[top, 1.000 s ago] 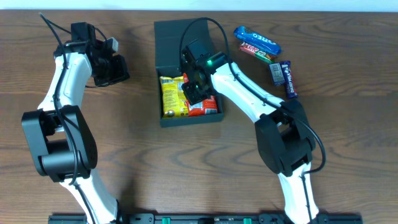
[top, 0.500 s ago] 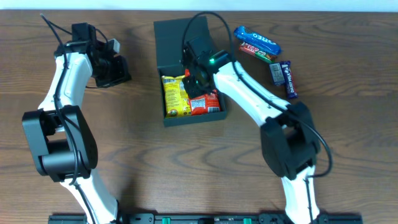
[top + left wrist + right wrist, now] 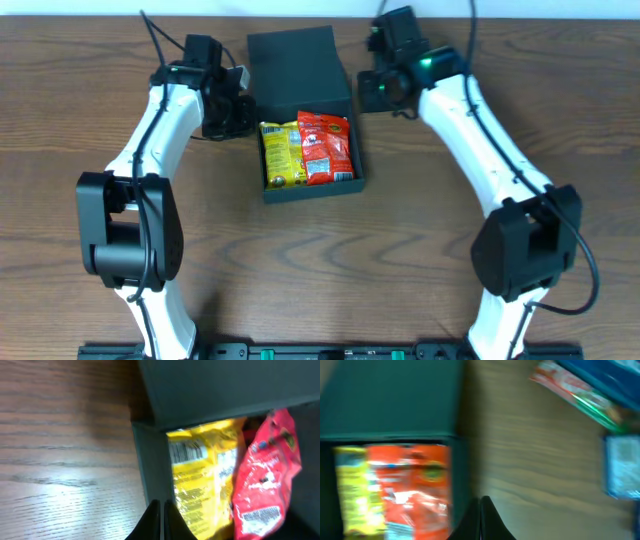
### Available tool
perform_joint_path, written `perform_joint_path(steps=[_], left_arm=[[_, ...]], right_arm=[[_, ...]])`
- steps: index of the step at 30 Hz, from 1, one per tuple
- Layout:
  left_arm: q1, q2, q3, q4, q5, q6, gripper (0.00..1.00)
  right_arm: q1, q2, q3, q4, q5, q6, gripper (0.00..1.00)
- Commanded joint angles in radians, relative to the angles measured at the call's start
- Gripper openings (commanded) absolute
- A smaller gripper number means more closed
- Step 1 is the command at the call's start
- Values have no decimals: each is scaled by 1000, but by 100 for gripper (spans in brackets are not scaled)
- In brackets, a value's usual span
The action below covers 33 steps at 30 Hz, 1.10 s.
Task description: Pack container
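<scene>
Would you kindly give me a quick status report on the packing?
Left gripper shut, empty, left of container. Right gripper shut, empty, beside lid. Yellow packet, red packet inside; lid open. Nothing in the way.

Dark wood-grain table [image 3: 60,250]; pale strip [image 3: 560,8] along far edge.

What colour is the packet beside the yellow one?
The packet is red; clearest in the overhead view.

White arms [image 3: 152,128], bulky black joints [image 3: 125,235]
</scene>
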Motion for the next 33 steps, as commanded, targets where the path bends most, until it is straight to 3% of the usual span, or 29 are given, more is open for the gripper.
perform_joint_path(steps=[1, 4, 16, 33], left_arm=[[14, -32, 21, 10, -55, -37, 6], [13, -32, 21, 18, -55, -41, 6], [13, -31, 21, 27, -55, -60, 6], [13, -31, 21, 21, -55, -59, 6]], right_arm=[[-27, 18, -20, -62, 19, 36, 2], [-24, 28, -75, -115, -28, 21, 1], [44, 28, -286, -48, -265, -23, 2], [104, 24, -289, -84, -235, -40, 1]])
